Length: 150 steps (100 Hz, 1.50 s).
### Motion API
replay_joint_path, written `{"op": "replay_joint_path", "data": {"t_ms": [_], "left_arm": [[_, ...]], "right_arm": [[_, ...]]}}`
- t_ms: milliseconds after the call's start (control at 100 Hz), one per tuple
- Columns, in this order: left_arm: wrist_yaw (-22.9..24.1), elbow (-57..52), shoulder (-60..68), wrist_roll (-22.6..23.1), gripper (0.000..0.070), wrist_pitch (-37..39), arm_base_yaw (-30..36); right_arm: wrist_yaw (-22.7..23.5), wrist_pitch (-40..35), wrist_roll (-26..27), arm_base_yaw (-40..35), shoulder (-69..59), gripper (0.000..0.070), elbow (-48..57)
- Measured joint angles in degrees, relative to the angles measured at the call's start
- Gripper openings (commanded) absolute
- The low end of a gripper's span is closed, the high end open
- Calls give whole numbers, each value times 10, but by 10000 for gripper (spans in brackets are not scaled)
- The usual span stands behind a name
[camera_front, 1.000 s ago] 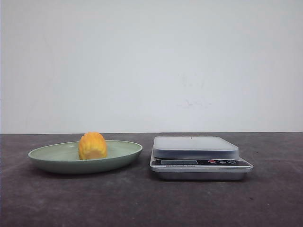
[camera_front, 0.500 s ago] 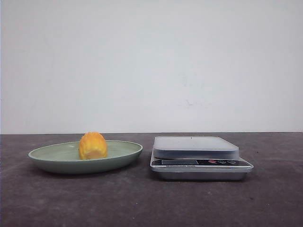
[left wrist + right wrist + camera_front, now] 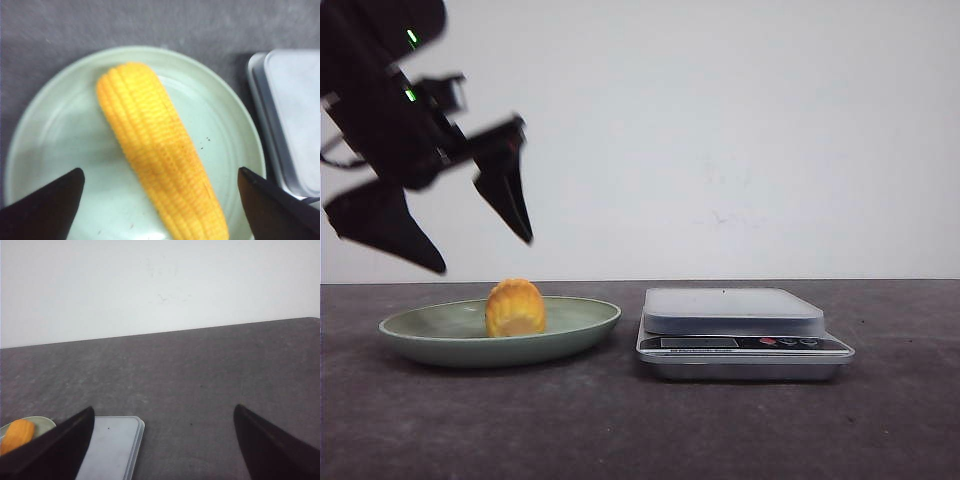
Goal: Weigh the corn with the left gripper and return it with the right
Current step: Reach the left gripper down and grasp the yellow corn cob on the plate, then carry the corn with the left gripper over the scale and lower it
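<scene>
The yellow-orange corn (image 3: 516, 308) lies in a pale green plate (image 3: 590, 325) on the left of the dark table. Seen end-on in the front view it looks stubby; in the left wrist view the corn (image 3: 160, 165) is a long ribbed cob lying slantwise across the plate (image 3: 60, 145). My left gripper (image 3: 485, 254) hangs open above the plate, slightly left of the corn, not touching it. In its own view the left gripper (image 3: 160, 171) straddles the cob from above. The right gripper (image 3: 164, 409) is open and empty, off the front view.
A silver kitchen scale (image 3: 740, 330) with a pale flat platform stands just right of the plate, close to its rim. Its platform (image 3: 112, 445) shows in the right wrist view, with the corn (image 3: 17, 435) to the left of it. A white wall backs the table.
My left gripper has come into the front view from the upper left and now hangs open over the plate. Corn, plate and scale have not moved.
</scene>
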State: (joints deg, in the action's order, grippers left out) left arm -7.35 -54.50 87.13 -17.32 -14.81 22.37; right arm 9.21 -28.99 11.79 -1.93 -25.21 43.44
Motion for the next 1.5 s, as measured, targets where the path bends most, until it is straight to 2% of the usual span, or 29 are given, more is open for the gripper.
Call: {"op": "replay_joint_path", "data": {"t_ms": [210,280,390,500,630,840,1010,1140,1260,1500], "left_arm": [[37,0,43,0,594,21,33],[48,0,52,0,573,29,40],[60,0,60,0,414,34,48],[60,0,76,-2,313,28,52],[60,0,84,-3,0,30,55],[60,0,72,-3,10,30,55],[50,-10,-17,-2,10,13,57],[14,-85,-44,15,10,-38,78],[14,-159,-30,33,10,-81,121],[25,-300,83,43,10,-97,182]], "right_arm": [[0,0,0,0,0,564,0],[0,-1,0,0,0,564,0],[0,-4,0,0,0,564,0],[0,-3,0,0,0,564,0],[0,-4,0,0,0,564,0],[-1,-7,0,0,0,564,0],[-2,-7,0,0,0,564,0],[-2,-7,0,0,0,564,0],[-2,-7,0,0,0,564,0],[-2,-7,0,0,0,564,0]]}}
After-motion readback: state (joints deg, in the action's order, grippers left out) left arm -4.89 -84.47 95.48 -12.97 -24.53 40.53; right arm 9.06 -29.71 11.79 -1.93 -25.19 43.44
